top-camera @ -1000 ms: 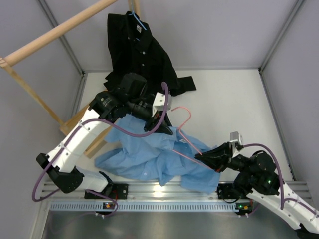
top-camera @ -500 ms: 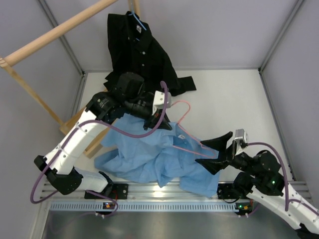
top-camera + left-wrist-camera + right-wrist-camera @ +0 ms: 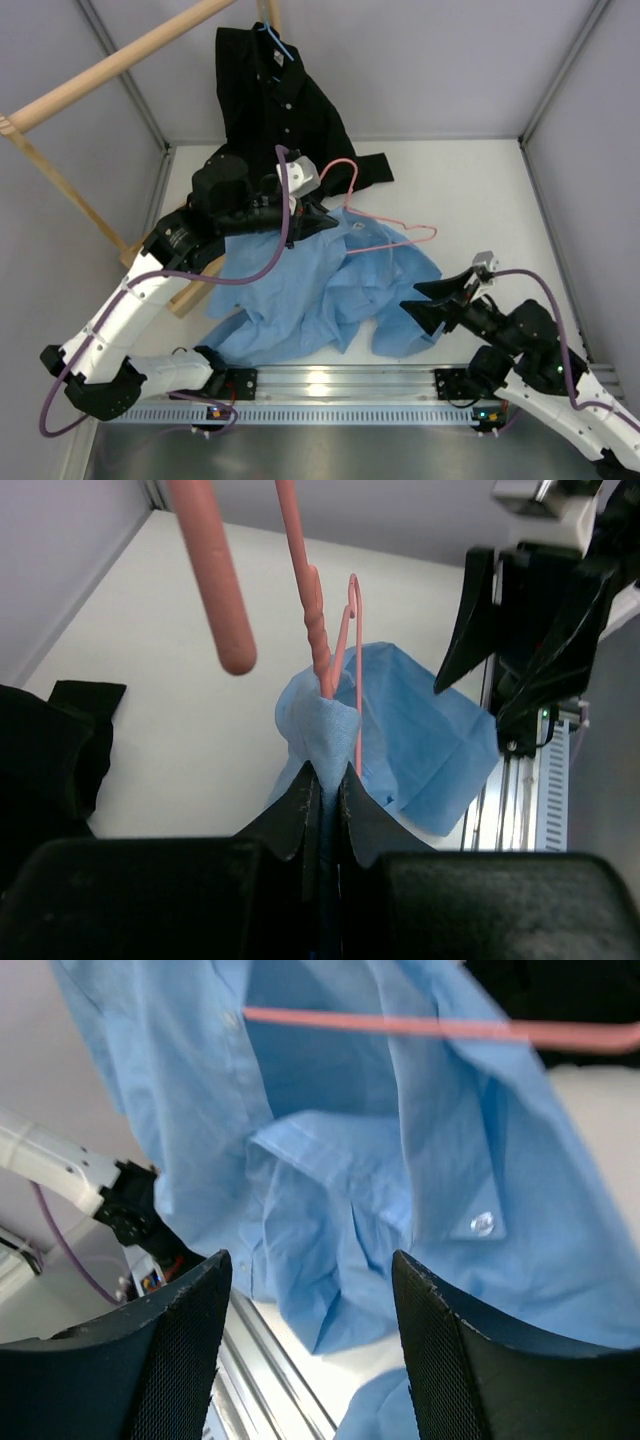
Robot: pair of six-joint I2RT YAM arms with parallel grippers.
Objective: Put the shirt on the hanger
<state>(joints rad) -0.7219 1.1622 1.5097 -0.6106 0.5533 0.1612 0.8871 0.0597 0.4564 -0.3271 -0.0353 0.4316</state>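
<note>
The light blue shirt (image 3: 310, 290) lies crumpled on the table, with its upper part lifted. My left gripper (image 3: 326, 214) is shut on a fold of that cloth (image 3: 330, 720). The pink hanger (image 3: 392, 228) rises out of the pinched fold, its twisted neck (image 3: 318, 630) just above the jaws and its hook (image 3: 340, 172) uppermost; one corner sticks out to the right. My right gripper (image 3: 412, 300) stands open beside the shirt's right edge, touching nothing. Its wrist view shows the shirt (image 3: 330, 1160) and the hanger wire (image 3: 400, 1026) beyond the open gripper (image 3: 310, 1256).
A black shirt (image 3: 285, 110) hangs on a blue hanger (image 3: 275, 38) from a wooden rail (image 3: 110, 65) at the back. The rack's wooden leg (image 3: 160, 240) runs under my left arm. An aluminium rail (image 3: 330, 385) lines the near edge.
My right gripper has opened, let go of the hanger and shirt, and drawn back right. My left gripper has shut on the cloth and lifted it with the hanger, up and back.
</note>
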